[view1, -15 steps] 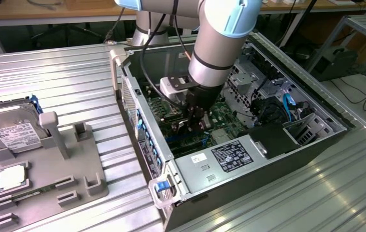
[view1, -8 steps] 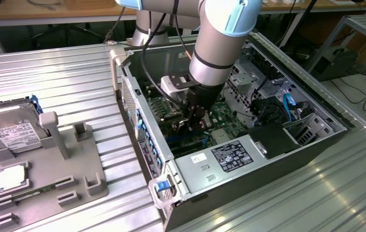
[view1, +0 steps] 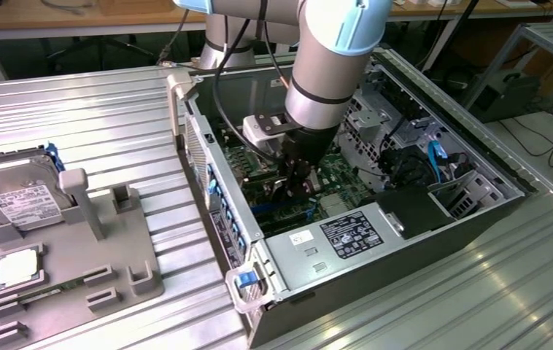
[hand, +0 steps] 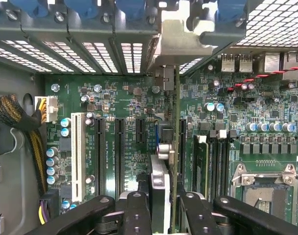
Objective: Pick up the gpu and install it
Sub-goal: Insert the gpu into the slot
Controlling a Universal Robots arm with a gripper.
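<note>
Well, saw the pincer (view1: 299, 181) down inside the open computer case (view1: 403, 284), low over the green motherboard (hand: 114, 98). Found it clenched on the gpu (hand: 163, 147), with one black finger (hand: 136, 210) on each flat side. Saw the gpu on its thin edge between them, standing up from the board and reaching away from the pincer toward the back wall of the case. Spotted its silver end bracket (hand: 176, 44) at the far end from the pincer, right by the slot grilles (hand: 90, 54) there. Could not tell whether touching a slot or not. Noticed long black card slots (hand: 97, 152) and one white slot (hand: 77, 152) to one side of the pincer, and memory sticks (hand: 203, 161) and the CPU socket (hand: 266, 188) to the other side. Saw a gray box (view1: 349, 232) with a label near the pincer, also inside the case. Outside the case, well away from the pincer, found a gray holder (view1: 92, 240) on the metal table (view1: 92, 109), with a hard drive (view1: 23, 197) and a CPU chip (view1: 19, 266) resting in it.
</note>
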